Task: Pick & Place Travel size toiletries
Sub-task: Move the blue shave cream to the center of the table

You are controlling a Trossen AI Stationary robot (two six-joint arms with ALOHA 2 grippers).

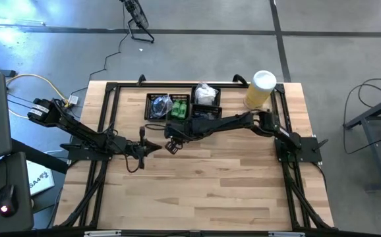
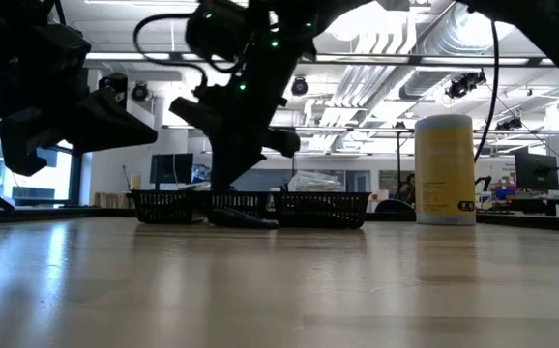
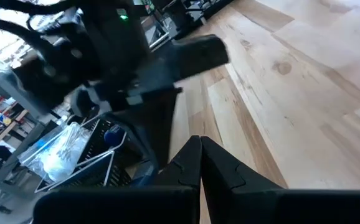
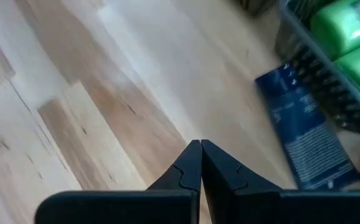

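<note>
A dark navy packet (image 4: 304,134) lies flat on the wooden table, right beside a black mesh tray (image 4: 320,68) that holds green tubes (image 4: 345,28). The green tubes, a blue item in a clear bag and white bagged items (image 1: 205,94) fill the trays at the table's far side. My right gripper (image 1: 172,146) hangs shut over bare wood just in front of the trays, with the navy packet off to one side of its fingertips (image 4: 200,149). My left gripper (image 1: 154,148) is shut too, hovering close to the left of the right one and holding nothing.
A large yellow cylinder with a white lid (image 1: 261,89) stands at the far right, beside the trays. Black mesh trays (image 1: 161,105) sit side by side along the far edge. Bare wood (image 1: 204,191) stretches across the near half of the table.
</note>
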